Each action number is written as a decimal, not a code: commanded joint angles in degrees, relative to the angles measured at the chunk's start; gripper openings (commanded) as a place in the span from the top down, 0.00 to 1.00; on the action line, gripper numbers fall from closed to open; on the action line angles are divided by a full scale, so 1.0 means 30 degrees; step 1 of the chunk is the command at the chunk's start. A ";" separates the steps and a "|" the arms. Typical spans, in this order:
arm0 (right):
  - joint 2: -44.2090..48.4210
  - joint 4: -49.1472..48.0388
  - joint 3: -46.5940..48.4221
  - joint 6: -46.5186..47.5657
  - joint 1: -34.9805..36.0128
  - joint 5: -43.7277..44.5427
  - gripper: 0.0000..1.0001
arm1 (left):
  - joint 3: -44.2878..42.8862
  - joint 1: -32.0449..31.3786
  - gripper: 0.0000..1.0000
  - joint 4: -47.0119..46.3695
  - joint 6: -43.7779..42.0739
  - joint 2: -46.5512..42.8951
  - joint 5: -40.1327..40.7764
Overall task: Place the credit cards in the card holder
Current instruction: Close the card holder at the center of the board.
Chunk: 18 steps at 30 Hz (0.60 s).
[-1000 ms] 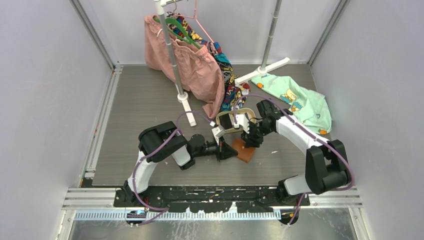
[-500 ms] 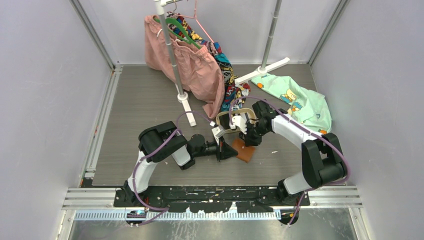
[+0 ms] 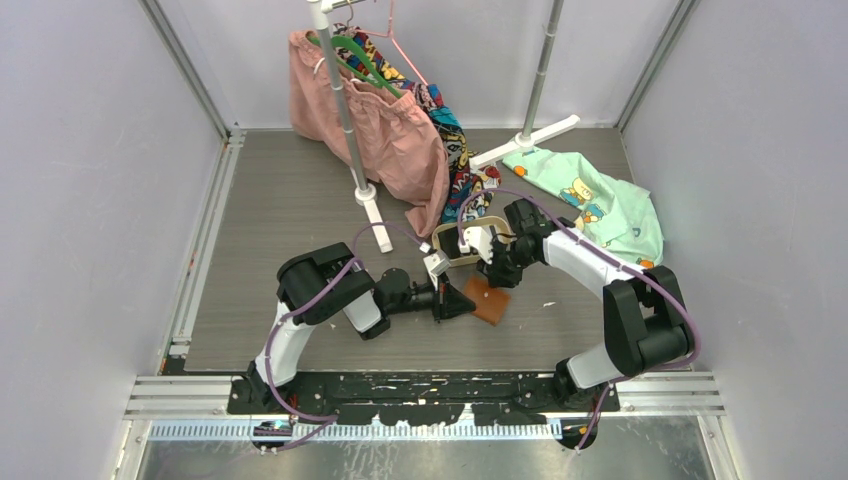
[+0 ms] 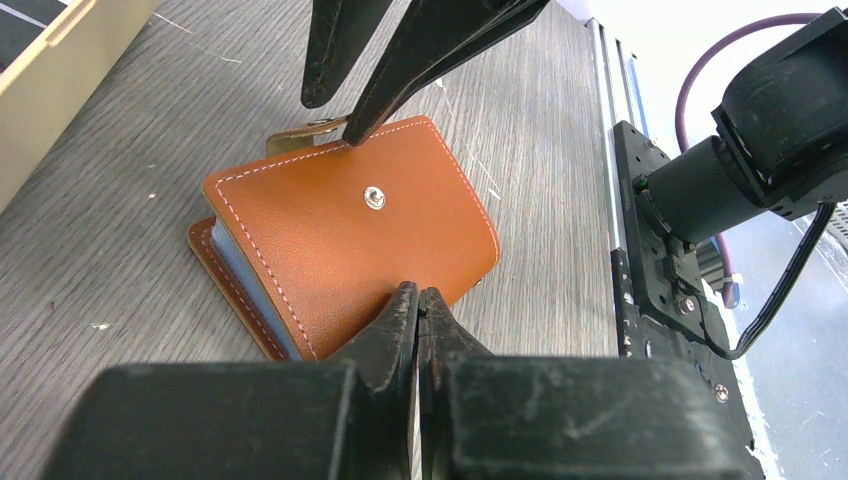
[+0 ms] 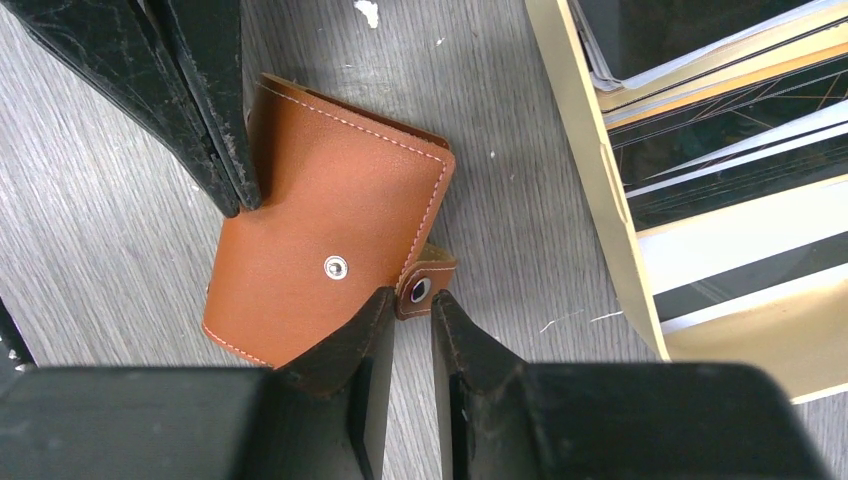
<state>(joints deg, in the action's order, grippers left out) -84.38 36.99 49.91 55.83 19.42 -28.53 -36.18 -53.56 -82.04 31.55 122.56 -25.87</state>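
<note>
Well, the card holder (image 4: 350, 235) lies closed on the grey wood-grain table (image 4: 120, 220), near the beige tray (image 5: 590, 190) but apart from it. Its tan cover faces up with the snap stud (image 5: 336, 267) showing, and bluish pockets peek out along one open edge.

The left gripper (image 4: 418, 300) has its jaws pressed fully together with nothing between them; the joined tips rest against one edge of the holder's cover. The right gripper (image 5: 410, 305) comes in from the opposite edge, where the little strap tab (image 5: 420, 285) sticks out. Its jaws stand only a narrow gap apart, and the tab sits right at that gap — whether it is really pinched or only flanked, I cannot tell. In the left wrist view one of the right arm's fingertips touches the cover's stitched edge just beside the strap.

The credit cards (image 5: 720, 130) lie in the tray, overlapping in a loose stack; most are dark, with a pale one lower down. None is in the holder or in either gripper.

At the back of the table a pink garment (image 3: 380, 130) hangs from a rack; a green shirt (image 3: 600, 205) lies crumpled to the right.
</note>
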 commanded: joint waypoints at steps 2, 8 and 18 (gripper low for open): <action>0.0665 -0.0473 0.0268 -0.0242 0.0118 -0.0239 0.74 | 0.0050 -0.0057 1.00 0.0031 -0.0124 -0.0428 0.0273; 0.0975 -0.0381 0.0267 -0.0297 0.0117 -0.0388 0.73 | 0.0079 -0.0075 1.00 0.0014 -0.0140 -0.0403 0.0275; 0.0899 -0.0520 0.0267 -0.0519 0.0115 -0.0137 0.78 | 0.0047 -0.0106 1.00 0.0039 -0.0130 -0.0404 0.0273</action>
<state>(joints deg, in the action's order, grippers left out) -83.20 36.84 49.91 55.20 19.44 -28.58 -36.18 -53.63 -82.04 31.55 122.56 -25.71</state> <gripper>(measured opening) 0.246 0.008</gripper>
